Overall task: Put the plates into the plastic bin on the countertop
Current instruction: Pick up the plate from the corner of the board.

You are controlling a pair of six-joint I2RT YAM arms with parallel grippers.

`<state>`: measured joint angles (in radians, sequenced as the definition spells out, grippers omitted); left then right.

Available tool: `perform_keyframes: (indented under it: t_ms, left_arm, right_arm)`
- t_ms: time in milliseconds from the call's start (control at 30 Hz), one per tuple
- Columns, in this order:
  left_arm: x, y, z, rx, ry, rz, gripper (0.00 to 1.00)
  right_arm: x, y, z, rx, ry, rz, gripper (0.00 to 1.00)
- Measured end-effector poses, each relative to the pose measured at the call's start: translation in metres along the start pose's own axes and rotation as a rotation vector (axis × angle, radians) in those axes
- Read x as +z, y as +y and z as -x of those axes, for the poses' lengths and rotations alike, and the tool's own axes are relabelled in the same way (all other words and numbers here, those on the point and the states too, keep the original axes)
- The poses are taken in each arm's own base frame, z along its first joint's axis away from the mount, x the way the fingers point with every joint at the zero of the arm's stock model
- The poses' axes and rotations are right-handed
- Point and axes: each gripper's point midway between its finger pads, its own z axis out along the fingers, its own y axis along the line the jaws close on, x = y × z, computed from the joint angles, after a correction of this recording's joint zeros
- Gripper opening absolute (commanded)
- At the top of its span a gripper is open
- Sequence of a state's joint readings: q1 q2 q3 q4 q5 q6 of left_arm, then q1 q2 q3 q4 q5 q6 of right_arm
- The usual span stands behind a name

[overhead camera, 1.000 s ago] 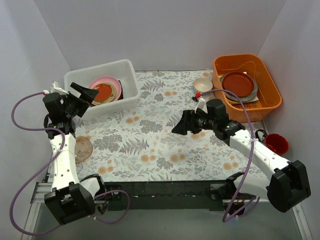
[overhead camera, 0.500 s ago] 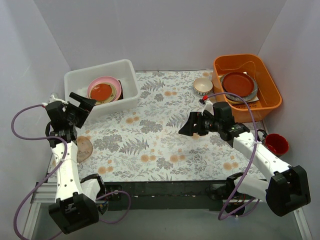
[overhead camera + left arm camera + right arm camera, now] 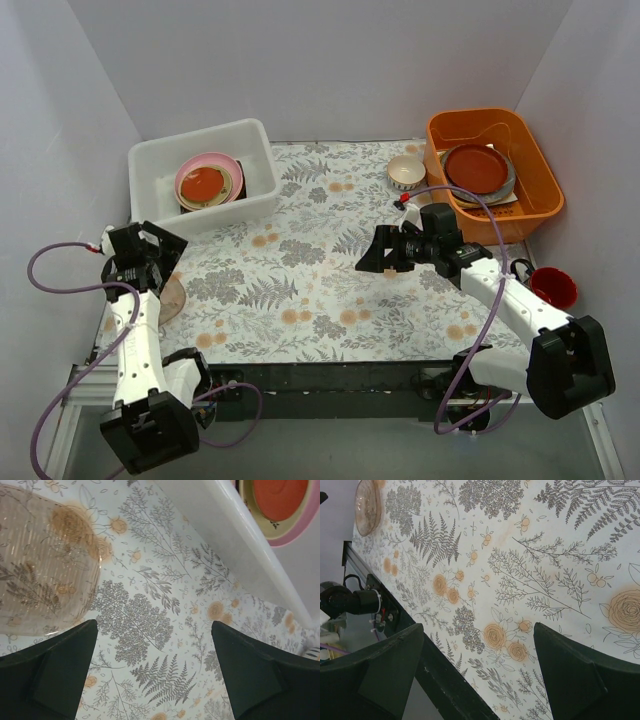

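Left gripper, open and empty, has backed from the bin toward the clear plate, likely next; right gripper also open, empty.

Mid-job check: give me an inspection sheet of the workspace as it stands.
Surface: fern-print countertop, flat, no spills seen.
Job's things: stacked plates inside the plastic bin; clear ribbed plate on the cloth, outside the bin.
Clutter: small cream bowl; orange tub holding a red-brown plate; red cup past the cloth's right edge.
Grippers: left gripper open, empty; right gripper open, empty.
Cables: purple cables loop beside both arms.
Surroundings: plain white walls.
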<state>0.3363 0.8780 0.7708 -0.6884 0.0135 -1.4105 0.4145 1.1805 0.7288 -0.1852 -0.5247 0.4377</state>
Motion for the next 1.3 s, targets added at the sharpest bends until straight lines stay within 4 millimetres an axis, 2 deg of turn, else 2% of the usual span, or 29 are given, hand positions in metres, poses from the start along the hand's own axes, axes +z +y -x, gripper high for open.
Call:
perform_keyframes:
  t_ms: [133, 367, 500, 700, 900, 1100, 1300]
  left_arm:
    - [0.003, 0.014, -0.002, -0.026, 0.001, 0.081, 0.98]
    - [0.021, 0.044, -0.019, -0.089, 0.117, 0.296, 0.98]
    - [0.018, 0.064, -0.019, -0.073, 0.110, 0.409, 0.98]
    - [0.006, 0.073, -0.011, -0.061, 0.061, 0.457, 0.98]
    - [0.013, 0.076, -0.012, -0.038, 0.098, 0.508, 0.96]
    - [0.033, 0.091, -0.045, 0.009, 0.247, 0.625, 0.97]
    - [0.037, 0.086, -0.075, 0.092, 0.302, 0.692, 0.97]
  right_arm:
    - [0.001, 0.000, 0.000, 0.001, 0.004, 0.003, 0.98]
    - [0.001, 0.000, 0.001, 0.001, 0.001, 0.001, 0.97]
    - [-0.002, 0.001, 0.004, -0.009, -0.018, -0.008, 0.97]
    - [-0.004, 0.001, 0.006, -0.016, -0.032, -0.013, 0.97]
    - [-0.004, 0.001, 0.006, -0.015, -0.031, -0.013, 0.97]
    - [-0.001, -0.002, 0.004, -0.006, -0.019, -0.015, 0.97]
    - [0.001, -0.003, 0.002, -0.001, -0.011, -0.017, 0.97]
